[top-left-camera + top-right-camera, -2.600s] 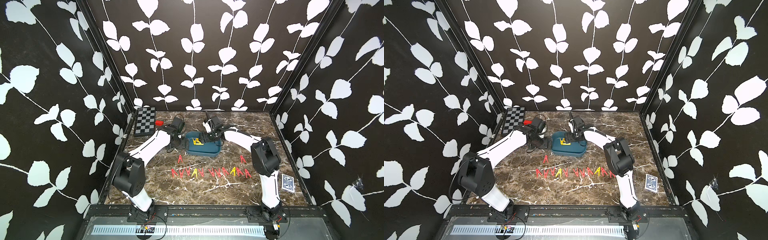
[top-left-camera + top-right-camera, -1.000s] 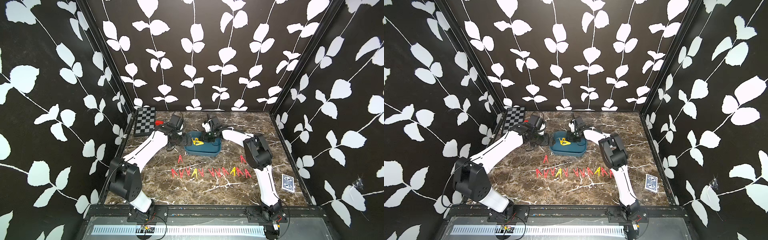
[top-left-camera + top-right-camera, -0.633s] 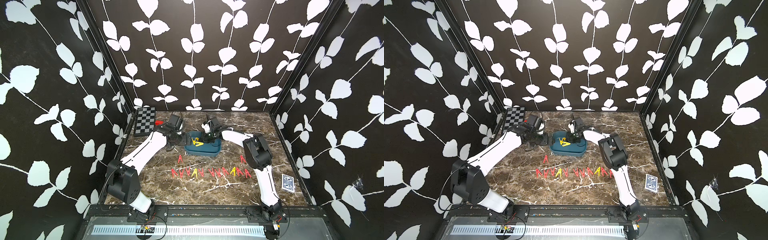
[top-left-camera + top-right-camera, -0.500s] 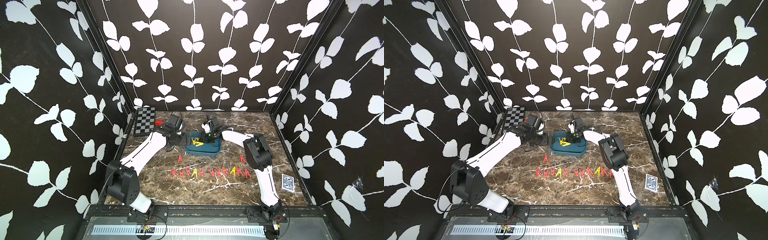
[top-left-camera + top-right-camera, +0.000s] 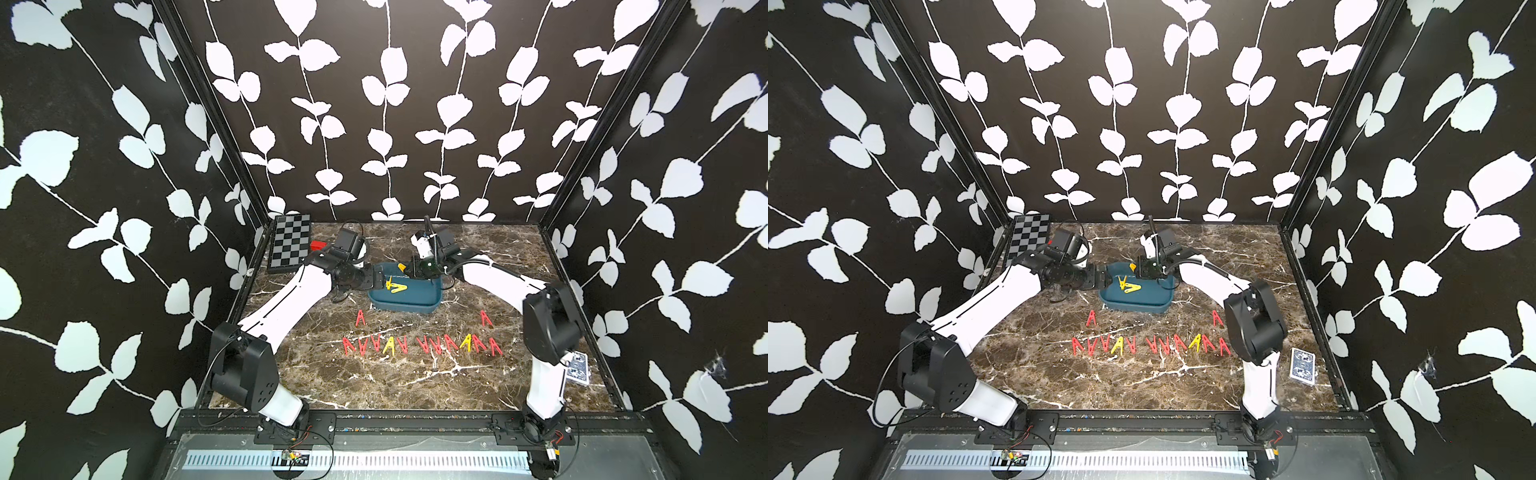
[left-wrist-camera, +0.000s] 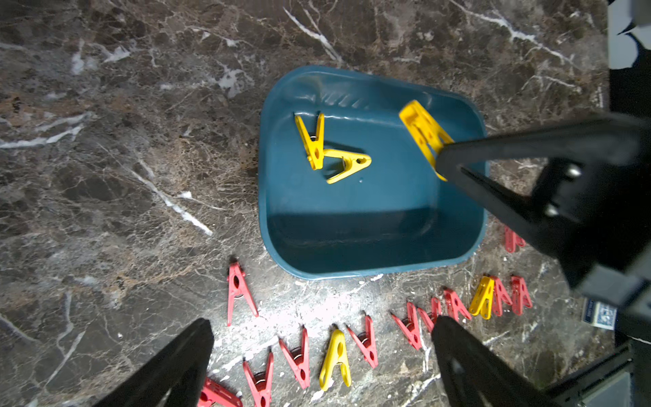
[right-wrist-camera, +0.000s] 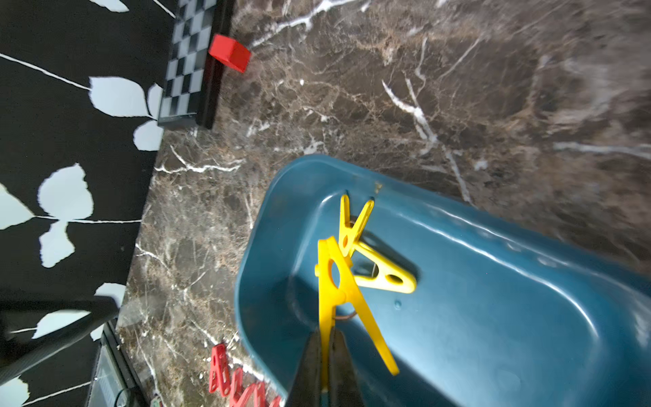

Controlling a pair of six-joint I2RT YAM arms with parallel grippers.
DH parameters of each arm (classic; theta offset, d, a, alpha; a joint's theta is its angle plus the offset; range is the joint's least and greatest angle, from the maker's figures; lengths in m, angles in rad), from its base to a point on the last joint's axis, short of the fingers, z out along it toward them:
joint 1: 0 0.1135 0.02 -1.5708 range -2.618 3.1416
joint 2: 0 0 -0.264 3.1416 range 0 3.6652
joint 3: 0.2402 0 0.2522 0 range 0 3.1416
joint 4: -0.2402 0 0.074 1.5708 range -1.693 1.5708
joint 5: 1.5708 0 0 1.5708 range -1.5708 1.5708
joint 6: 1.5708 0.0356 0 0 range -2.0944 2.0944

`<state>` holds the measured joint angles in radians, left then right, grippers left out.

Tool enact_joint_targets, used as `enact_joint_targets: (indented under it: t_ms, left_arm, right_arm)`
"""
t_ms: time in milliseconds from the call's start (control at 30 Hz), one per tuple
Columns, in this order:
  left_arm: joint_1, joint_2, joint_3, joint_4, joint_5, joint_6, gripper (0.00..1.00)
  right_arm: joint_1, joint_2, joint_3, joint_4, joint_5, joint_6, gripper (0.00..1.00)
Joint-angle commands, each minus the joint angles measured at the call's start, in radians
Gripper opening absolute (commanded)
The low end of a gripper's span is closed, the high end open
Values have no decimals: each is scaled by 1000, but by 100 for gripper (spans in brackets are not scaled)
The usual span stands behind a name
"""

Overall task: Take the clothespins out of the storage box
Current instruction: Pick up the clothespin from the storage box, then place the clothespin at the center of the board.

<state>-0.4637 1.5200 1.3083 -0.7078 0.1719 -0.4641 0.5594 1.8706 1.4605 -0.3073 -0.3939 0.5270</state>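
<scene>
- The left tool [image 6: 321, 322] is spread wide and empty, poised just off the left end of the storage box [image 5: 419, 301].
- Straight ahead of that tool, two yellow clothespins [image 6: 347, 162] are seen lying on the box floor, touching each other. These are judged to be what is left inside.
- Between the two tools and nearer the robot's base, a row of red and yellow clothespins [image 5: 419, 345] is laid out on the tabletop [image 5: 395, 386]. Lone red clothespins [image 5: 360, 318] are set just behind it.
- The right tool [image 7: 324, 333] is clamped tight on one leg of a third yellow clothespin [image 7: 338, 282]. It is held above the box and not yet carried clear.
- Most of the task is judged done, with three pins to be set out.
</scene>
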Motion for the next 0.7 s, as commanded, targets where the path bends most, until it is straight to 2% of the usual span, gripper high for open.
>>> enact_joint_targets:
  t_ms: [0,433,667]
  left_arm:
    - [-7,-38,-7,36,38,-5,99]
    - [-109,39,58,72,85,-17,99]
    - [-147,64,67,80,95,-31,99]
  right_arm:
    - [5,-93,-79,-30,89,-7,0]
    - [0,-461,-443,-95,387,44,0]
    - [-1,-517,-600,-85,457,77,0]
